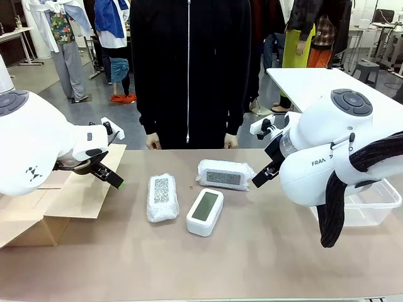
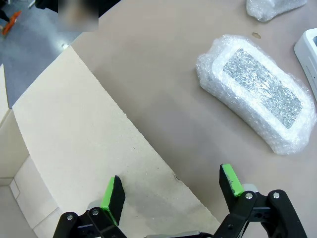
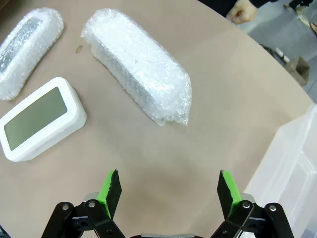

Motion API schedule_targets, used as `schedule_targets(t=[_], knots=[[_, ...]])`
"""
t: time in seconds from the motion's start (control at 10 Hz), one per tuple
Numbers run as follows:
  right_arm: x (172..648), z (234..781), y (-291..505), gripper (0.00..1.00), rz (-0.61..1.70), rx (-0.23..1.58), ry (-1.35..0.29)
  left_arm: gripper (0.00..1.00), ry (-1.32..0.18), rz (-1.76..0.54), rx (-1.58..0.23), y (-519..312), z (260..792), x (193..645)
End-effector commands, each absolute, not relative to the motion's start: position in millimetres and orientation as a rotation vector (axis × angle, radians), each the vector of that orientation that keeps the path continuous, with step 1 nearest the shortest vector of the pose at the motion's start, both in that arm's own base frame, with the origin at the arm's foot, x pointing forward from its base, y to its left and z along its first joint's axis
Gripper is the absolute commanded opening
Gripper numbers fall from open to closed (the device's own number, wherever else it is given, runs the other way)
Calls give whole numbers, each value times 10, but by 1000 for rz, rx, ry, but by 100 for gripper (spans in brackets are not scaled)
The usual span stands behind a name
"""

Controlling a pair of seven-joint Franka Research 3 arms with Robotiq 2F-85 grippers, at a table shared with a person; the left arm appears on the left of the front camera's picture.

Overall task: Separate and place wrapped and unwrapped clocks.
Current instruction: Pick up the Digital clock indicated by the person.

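In the front view the right arm (image 1: pixel 327 160) is covering part of the clear bin (image 1: pixel 379 201). The left arm (image 1: pixel 31 145) is hiding part of the cardboard box (image 1: pixel 75 195), and the left edge is cutting it off. In the left wrist view the edges are cropping the bare clock (image 2: pixel 310 52) and the far wrapped clock (image 2: pixel 275 7). In the right wrist view the left edge is clipping the near wrapped clock (image 3: pixel 27 44), and the top edge the person's hand (image 3: pixel 241 10). We are failing to make out any digits on the screens.
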State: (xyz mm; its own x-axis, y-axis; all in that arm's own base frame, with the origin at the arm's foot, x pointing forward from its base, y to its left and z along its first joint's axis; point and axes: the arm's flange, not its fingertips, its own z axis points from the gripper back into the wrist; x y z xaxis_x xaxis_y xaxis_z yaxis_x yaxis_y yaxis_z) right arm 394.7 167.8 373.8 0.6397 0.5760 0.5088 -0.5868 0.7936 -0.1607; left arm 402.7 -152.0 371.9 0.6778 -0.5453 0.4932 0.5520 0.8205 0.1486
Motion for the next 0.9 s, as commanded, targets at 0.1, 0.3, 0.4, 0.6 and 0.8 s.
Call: schedule_targets(t=[0.1,0.3,0.4,0.6,0.8], knots=[[3947,3738,1678,100,663,21,-573,100,-550,-613,-14,-1507,3718,4031],[3947,3738,1678,100,663,21,-573,100,-550,-613,-14,-1507,3718,4031],[3947,3738,1678,100,663,21,-573,100,-550,-613,-14,-1507,3718,4031],[3947,3738,1678,100,663,21,-573,100,-550,-613,-14,-1507,3718,4031],[3947,3738,1678,100,663,21,-573,100,-550,-613,-14,-1507,3718,4031]])
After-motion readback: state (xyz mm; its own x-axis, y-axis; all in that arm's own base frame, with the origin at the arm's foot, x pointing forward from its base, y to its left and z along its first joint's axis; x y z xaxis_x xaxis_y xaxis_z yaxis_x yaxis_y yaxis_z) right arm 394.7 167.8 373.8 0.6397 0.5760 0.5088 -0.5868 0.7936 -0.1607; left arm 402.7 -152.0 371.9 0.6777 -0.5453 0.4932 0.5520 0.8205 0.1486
